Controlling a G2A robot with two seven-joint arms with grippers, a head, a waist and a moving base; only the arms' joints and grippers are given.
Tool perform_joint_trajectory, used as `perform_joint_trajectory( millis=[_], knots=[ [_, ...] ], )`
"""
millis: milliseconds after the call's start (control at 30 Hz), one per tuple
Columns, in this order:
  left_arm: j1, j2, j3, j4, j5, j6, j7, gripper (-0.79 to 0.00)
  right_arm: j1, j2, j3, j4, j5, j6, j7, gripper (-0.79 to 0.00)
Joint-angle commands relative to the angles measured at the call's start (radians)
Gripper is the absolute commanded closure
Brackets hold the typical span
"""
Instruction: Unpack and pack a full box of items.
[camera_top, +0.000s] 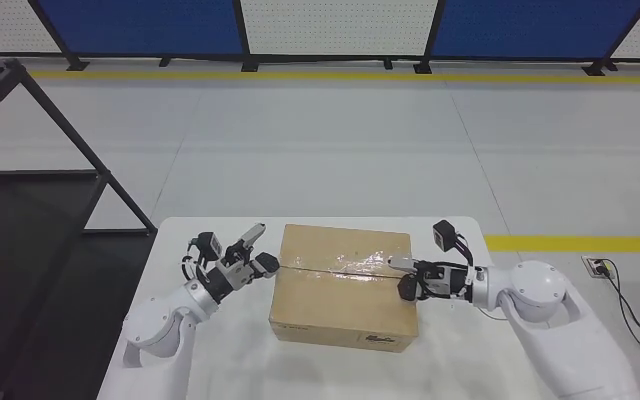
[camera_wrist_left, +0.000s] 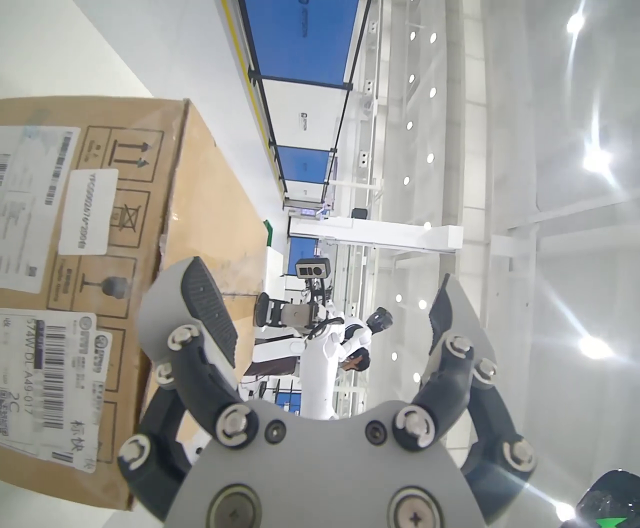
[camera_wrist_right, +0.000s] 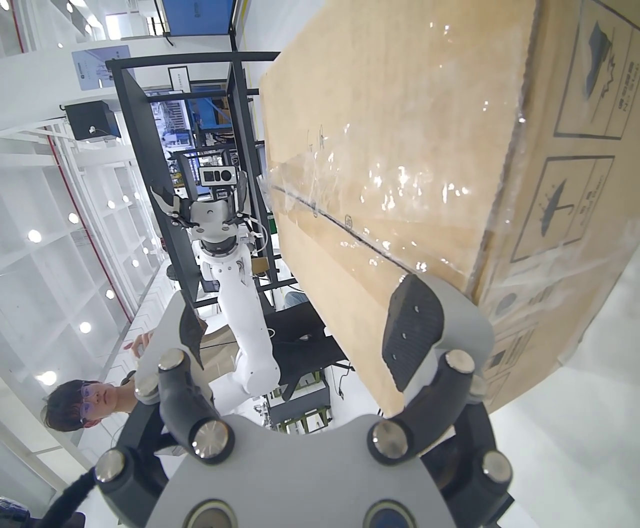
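A closed brown cardboard box (camera_top: 345, 290) sits in the middle of the white table, its top seam sealed with clear tape (camera_wrist_right: 350, 220). My left gripper (camera_top: 258, 250) is open at the box's left end, level with the top edge. In the left wrist view one finger pad (camera_wrist_left: 207, 305) lies by the top corner of the labelled end (camera_wrist_left: 75, 250). My right gripper (camera_top: 402, 276) is open at the box's right end over the taped seam, and one pad (camera_wrist_right: 412, 335) rests near the top edge. Neither gripper holds anything.
The white table (camera_top: 200, 370) has bare room in front of and beside the box. A black metal rack (camera_top: 60, 170) stands off the table's left side. Blue and white partition panels (camera_top: 340, 25) line the far floor.
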Motion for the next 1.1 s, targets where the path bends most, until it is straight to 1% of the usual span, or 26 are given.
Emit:
perform_joint_trajectory(
  millis=[0,267,400,667,1067],
  knots=[
    [-0.006,0.004,0.011,0.012,0.01,-0.011,-0.016,-0.785,-0.002,0.0,0.001,0.0,0.002,-0.001,-0.001,-0.785],
    [-0.008,0.016,0.028,0.027,-0.025,-0.045,-0.051,-0.785,-0.01,0.001,0.0,-0.006,0.006,-0.003,-0.007,-0.785],
    [-0.012,0.02,0.046,0.039,-0.01,-0.064,-0.023,-0.785,-0.01,0.0,-0.004,-0.009,0.005,-0.002,-0.008,-0.785],
    [-0.027,0.027,0.077,0.067,-0.035,-0.076,-0.019,-0.785,-0.009,0.001,-0.006,-0.012,0.002,-0.001,-0.008,-0.785],
    [-0.043,0.036,0.114,0.089,-0.05,-0.093,0.021,-0.785,-0.02,0.003,-0.001,-0.016,0.002,-0.008,-0.008,-0.785]
  ],
)
